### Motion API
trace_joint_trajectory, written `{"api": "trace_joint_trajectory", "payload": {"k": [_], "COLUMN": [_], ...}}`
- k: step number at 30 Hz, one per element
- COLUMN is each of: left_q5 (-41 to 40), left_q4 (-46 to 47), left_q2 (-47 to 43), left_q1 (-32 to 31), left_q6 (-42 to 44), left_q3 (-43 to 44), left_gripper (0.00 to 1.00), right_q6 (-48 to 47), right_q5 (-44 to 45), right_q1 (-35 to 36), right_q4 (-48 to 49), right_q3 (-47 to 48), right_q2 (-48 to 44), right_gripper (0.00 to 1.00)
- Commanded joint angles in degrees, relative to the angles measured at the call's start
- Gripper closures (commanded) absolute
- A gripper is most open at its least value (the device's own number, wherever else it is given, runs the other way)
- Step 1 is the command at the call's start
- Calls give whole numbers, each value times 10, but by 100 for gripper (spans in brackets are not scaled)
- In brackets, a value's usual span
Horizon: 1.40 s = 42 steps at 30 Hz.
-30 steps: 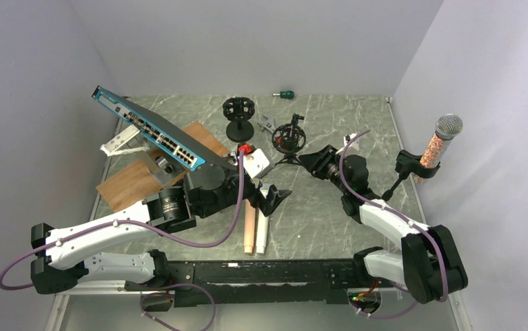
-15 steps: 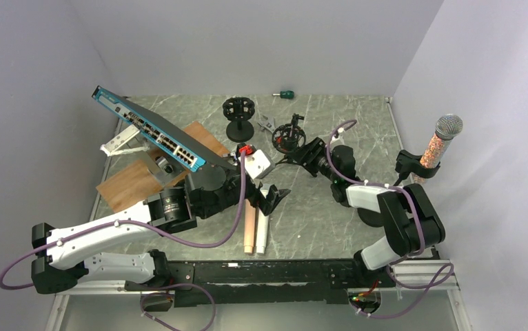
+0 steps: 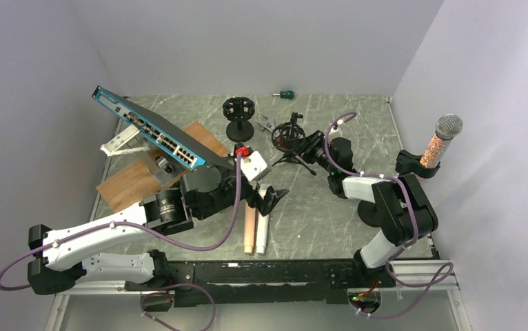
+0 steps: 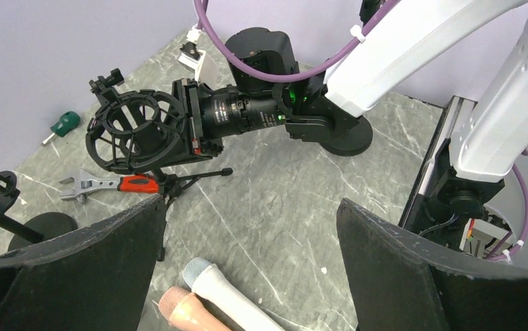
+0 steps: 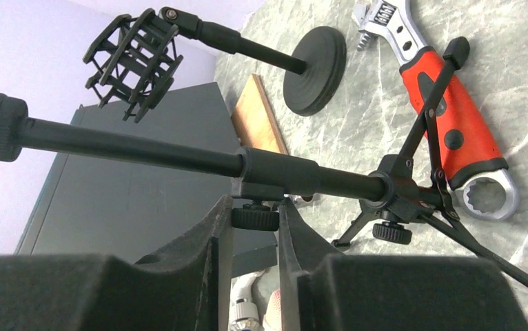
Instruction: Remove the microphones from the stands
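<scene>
A glittery microphone [image 3: 440, 141] with a silver mesh head stands upright in its black stand [image 3: 410, 164] at the right edge of the grey marbled worktop [image 3: 316, 221], exactly where it was a second ago. The right gripper [image 3: 308, 147] is well apart from it. Over the last second the right arm has swung left and folded at the elbow, and the gripper has reached a small tripod stand [image 3: 289, 136] with a black shock mount, near the middle of the worktop. In the right wrist view its jaws are nearly together, clamped on a small knob [image 5: 255, 218] under the tripod's pole. The left gripper [image 3: 273, 198] hovers nearer and to the left, jaws wide apart, above a white microphone [image 4: 220, 293] and a pink microphone [image 4: 178, 307] lying side by side. That arm has barely shifted.
</scene>
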Motion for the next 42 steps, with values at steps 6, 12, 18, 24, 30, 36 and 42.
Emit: {"api": "trace_joint_trajectory", "payload": {"k": [6,12,18,24,30,36,42], "left_q5": [-11,-8,-4,-2,-4,-3,-1], "left_q4": [21,21,20,19,19,18,19], "left_q2": [-11,-9,-3,0,1,0,4], "left_q1": [-6,-6,-7,-8,-9,-10,-11], "left_q6": [13,11,9,7,7,7,5], "left_q3": [2,2,2,4,4,4,4], "left_gripper": [4,4,4,4,4,4,4], "right_q6": [-36,-83,-66,-20,-60,-202,-279], "right_q5": [9,44,62,49,80,278,432], "right_q1": [-1,-3,-22,-48,-49,14,85], "right_q4": [9,-38,-52,-21,-80,-338,-428], "right_q3": [21,0,-36,-94,-103,-41,13], "right_q2": [-21,-107,-168,-171,-162,-198,-205], "right_gripper": [100,100,100,100,100,100,100]}}
